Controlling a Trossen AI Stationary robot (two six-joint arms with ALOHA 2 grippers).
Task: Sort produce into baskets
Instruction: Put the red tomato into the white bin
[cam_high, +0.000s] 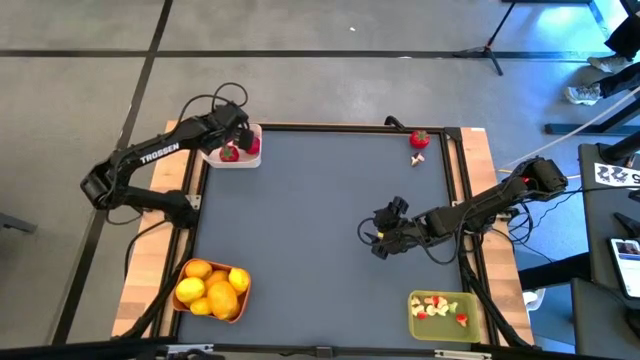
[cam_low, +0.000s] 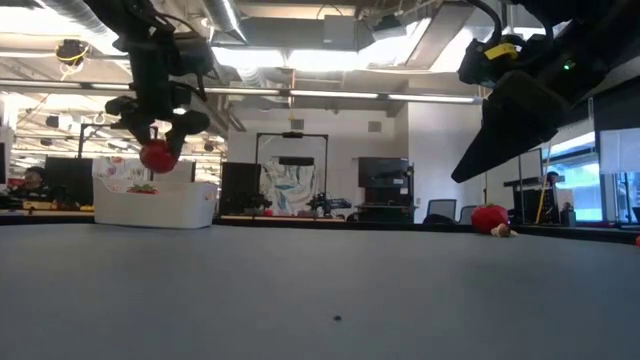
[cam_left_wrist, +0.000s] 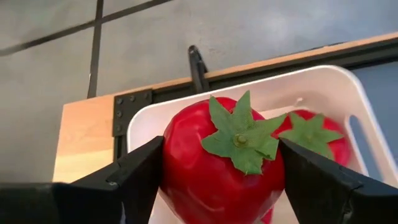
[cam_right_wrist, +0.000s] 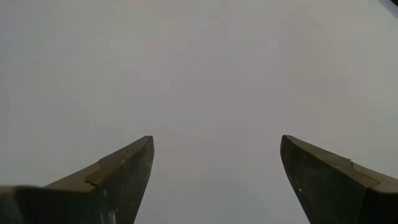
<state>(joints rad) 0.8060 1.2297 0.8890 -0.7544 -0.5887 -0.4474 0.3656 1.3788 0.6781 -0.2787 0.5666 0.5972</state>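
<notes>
My left gripper (cam_low: 157, 140) hangs over the white basket (cam_high: 246, 160) at the table's far left corner, shut on a red strawberry (cam_left_wrist: 217, 162) with a green top. A second strawberry (cam_left_wrist: 317, 140) lies inside that basket. My right gripper (cam_high: 378, 240) stands open over bare table right of the middle, with nothing between its fingers (cam_right_wrist: 124, 168). Another strawberry (cam_high: 419, 139) and a pale bit (cam_high: 417, 158) lie on the table near the far right corner. My left gripper pinches the strawberry's red body by two opposite sides (cam_left_wrist: 171, 168) between its two fingers (cam_left_wrist: 134, 174). The fingers slant down from the table's left side. The strawberry is lifted clear above the white basket (cam_low: 155, 205), its green top (cam_left_wrist: 239, 137) turned back toward the wrist.
An orange basket (cam_high: 240, 305) with lemons and orange citrus stands at the near left. An olive-green basket (cam_high: 470, 305) with small pale and red bits stands at the near right. The dark mat (cam_high: 300, 220) between them is bare.
</notes>
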